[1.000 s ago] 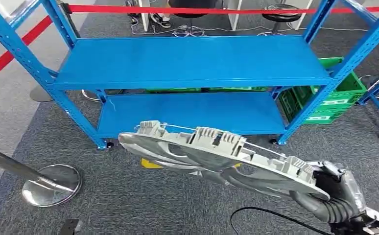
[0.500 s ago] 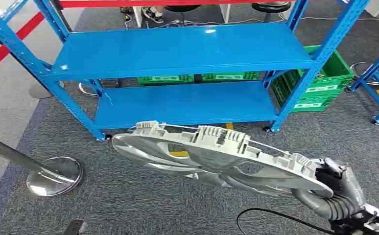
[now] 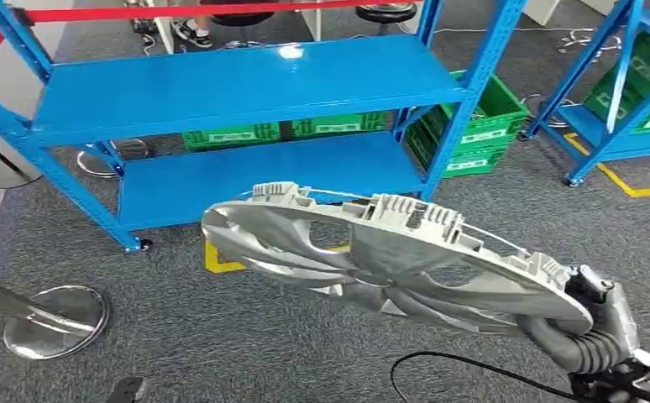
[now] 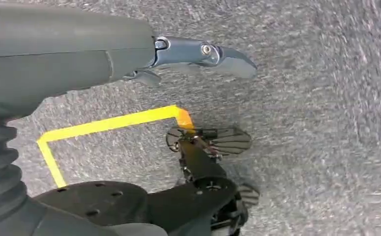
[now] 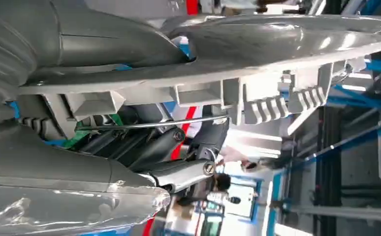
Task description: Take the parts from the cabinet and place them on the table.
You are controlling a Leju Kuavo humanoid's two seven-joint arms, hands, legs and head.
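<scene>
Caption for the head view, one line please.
Right hand carries a silver wheel cover over grey carpet, facing an empty blue rack.

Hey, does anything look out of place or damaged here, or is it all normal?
Nothing looks damaged or spilled. The right hand grips the silver wheel cover by its rim, tilted over the carpet, no break visible. The blue rack has two bare shelves, and green crates sit behind it.
</scene>
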